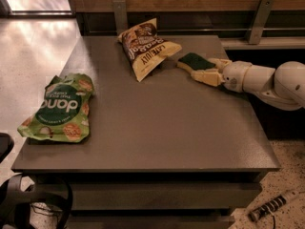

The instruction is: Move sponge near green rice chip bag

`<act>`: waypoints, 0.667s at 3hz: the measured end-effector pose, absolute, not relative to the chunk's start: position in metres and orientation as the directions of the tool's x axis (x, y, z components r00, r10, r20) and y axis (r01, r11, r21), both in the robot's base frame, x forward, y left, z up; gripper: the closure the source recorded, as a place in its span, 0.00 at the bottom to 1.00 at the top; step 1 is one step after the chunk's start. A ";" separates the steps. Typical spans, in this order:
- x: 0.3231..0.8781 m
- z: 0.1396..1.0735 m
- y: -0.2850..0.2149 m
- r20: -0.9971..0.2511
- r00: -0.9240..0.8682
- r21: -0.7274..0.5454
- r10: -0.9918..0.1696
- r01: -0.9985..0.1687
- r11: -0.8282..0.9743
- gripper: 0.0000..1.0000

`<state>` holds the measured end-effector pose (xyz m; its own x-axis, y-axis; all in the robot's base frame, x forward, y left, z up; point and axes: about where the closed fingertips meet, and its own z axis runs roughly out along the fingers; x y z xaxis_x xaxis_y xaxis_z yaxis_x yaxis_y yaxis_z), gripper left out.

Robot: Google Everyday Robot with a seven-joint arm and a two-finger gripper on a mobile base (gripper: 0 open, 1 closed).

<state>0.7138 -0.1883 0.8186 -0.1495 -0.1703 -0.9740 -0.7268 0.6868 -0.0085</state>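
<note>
The sponge (194, 61), dark green on top with a pale yellow body, lies at the back right of the grey table (162, 123). My gripper (202, 67) reaches in from the right. Its pale fingers (207, 77) stand open on either side of the sponge's right end, one in front and one behind. The green rice chip bag (59, 108) lies flat near the table's left edge, far from the sponge.
A brown and yellow chip bag (145, 46) lies just left of the sponge at the back of the table. Metal brackets (256, 14) and a wooden wall stand behind the table. A black object (28, 199) is on the floor at the lower left.
</note>
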 end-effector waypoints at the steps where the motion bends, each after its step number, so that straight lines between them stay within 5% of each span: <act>1: 0.714 0.818 -0.184 -0.974 -0.149 -0.007 -0.170 -0.731 0.682 0.70; 2: 0.715 0.818 -0.182 -0.974 -0.149 -0.006 -0.170 -0.734 0.680 0.93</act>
